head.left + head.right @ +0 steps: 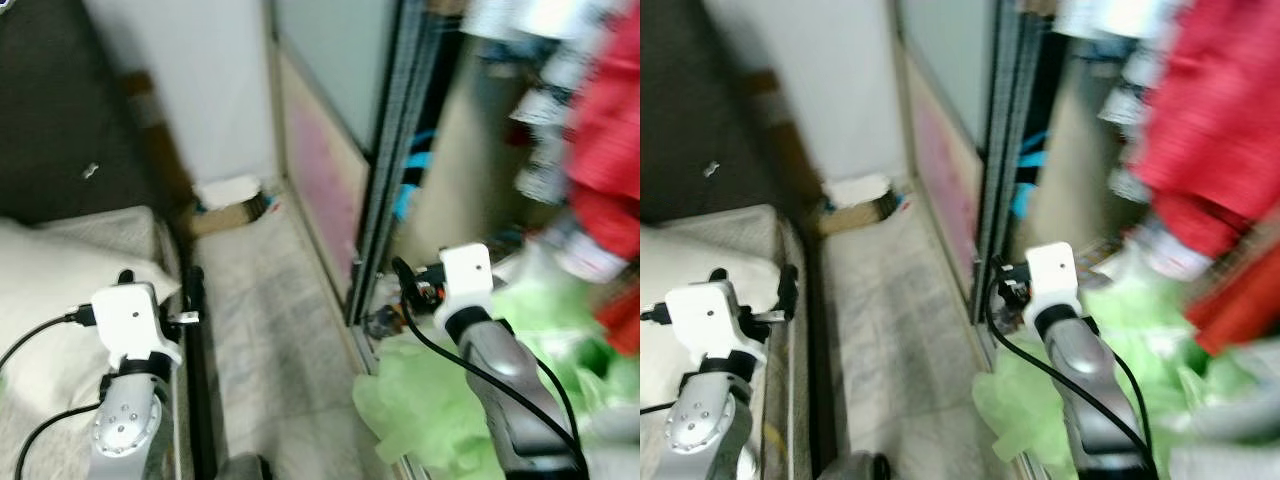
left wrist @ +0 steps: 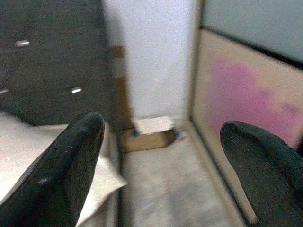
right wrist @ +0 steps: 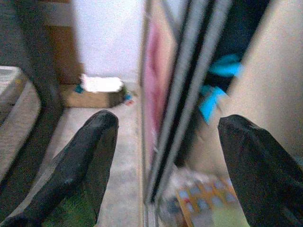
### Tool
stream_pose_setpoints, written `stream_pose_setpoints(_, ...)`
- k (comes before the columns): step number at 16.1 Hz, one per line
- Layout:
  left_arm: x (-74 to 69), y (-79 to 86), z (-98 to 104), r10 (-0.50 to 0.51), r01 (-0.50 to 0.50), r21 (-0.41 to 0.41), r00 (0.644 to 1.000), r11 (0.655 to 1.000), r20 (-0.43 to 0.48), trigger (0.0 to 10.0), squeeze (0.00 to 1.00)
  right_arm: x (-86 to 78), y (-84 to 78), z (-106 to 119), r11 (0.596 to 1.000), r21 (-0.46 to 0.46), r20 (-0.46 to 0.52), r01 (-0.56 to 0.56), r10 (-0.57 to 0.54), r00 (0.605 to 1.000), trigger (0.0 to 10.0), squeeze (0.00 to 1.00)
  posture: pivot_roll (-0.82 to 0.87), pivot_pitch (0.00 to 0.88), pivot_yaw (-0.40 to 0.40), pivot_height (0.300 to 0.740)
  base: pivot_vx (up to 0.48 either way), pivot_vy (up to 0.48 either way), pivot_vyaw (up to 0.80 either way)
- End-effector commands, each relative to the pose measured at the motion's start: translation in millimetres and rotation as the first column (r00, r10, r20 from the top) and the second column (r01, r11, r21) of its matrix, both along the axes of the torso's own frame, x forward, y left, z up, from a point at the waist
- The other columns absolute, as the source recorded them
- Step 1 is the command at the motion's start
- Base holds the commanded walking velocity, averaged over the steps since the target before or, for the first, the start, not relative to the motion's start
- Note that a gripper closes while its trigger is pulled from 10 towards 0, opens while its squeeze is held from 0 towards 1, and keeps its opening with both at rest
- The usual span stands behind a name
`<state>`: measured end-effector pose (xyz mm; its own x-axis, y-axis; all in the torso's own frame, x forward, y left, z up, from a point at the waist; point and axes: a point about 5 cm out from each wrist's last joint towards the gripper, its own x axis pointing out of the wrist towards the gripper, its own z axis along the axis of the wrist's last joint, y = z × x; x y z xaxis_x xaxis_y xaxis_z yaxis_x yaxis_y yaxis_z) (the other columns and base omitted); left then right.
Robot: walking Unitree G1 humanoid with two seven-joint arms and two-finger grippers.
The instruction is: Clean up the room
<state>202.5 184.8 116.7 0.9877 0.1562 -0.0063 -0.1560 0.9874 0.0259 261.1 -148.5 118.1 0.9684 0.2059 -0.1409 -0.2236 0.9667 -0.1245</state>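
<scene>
Two grippers, left gripper (image 2: 161, 156) and right gripper (image 3: 163, 161), both spread wide and empty — looks like scouting for clutter. Green bag (image 1: 440, 410) sits just under the right fingers (image 3: 85, 161); the right gripper is still raised.

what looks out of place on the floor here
A crumpled light green cloth is heaped on the floor at the open wardrobe, spilling past its sliding door track. A cardboard box sits against the far wall. Both grippers hang open and empty.
</scene>
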Motion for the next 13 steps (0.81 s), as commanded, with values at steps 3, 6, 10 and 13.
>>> stream_pose_setpoints(3, 5.7, -0.8, 6, 0.034, -0.034, 0.018, 0.999, 0.999, -0.007, 10.0, 0.00, 13.0, 9.4, 3, 1.000, 0.020, 0.018, -0.023, 0.023, 1.000, 10.0, 0.00, -0.03, 0.034, 0.014, 0.740, 0.000, 0.000, 0.80)
stream_pose_setpoints(6, 7.9, -4.0, 6, -0.001, 0.001, 0.031, 1.000, 1.000, 0.012, 10.0, 0.00, 22.3, 14.4, 6, 0.999, 0.035, 0.035, -0.021, 0.019, 0.999, 10.0, 0.00, -0.04, 0.034, 0.021, 0.740, 0.000, 0.000, 0.80)
stream_pose_setpoints(10, 8.9, -3.8, 6, 0.036, -0.036, 0.056, 0.999, 0.998, 0.006, 10.0, 0.00, 30.4, 13.2, 8, 0.999, 0.037, 0.052, -0.018, 0.016, 0.998, 10.0, 0.00, -0.02, 0.034, 0.016, 0.740, 0.000, 0.000, 0.80)
stream_pose_setpoints(13, 9.0, -6.8, 3, 0.034, -0.034, 0.019, 0.999, 0.999, -0.001, 10.0, 0.00, 38.2, 15.5, 11, 0.999, 0.044, 0.069, -0.025, 0.022, 0.997, 10.0, 0.00, -0.02, 0.032, 0.013, 0.740, 0.000, 0.000, 0.80)
